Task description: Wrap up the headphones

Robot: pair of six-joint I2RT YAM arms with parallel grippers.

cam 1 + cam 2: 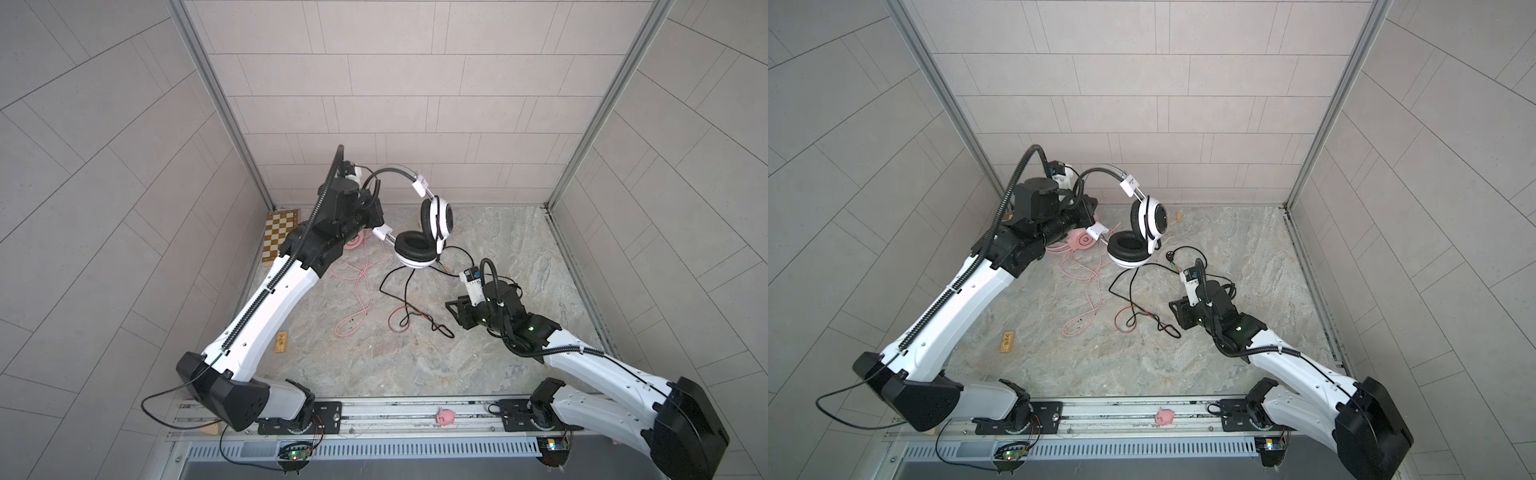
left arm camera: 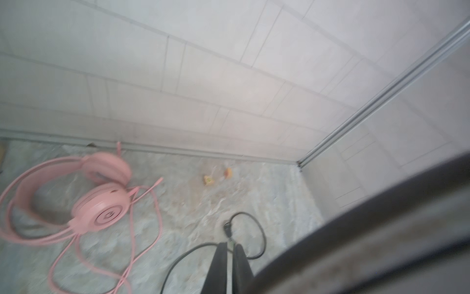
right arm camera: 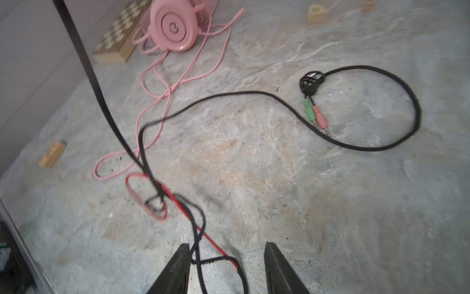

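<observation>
In a top view my left gripper (image 1: 1087, 208) is clamped on the band of the white headphones (image 1: 1152, 218), holding them up over the table (image 1: 1225, 374). The pink headphones (image 1: 1079, 240) lie just beside the white pair. In the left wrist view my fingers (image 2: 219, 267) sit pressed close together. In the right wrist view my right gripper (image 3: 226, 245) stands open, and the white pair's black cable (image 3: 254, 93) runs loose between its jaws.
</observation>
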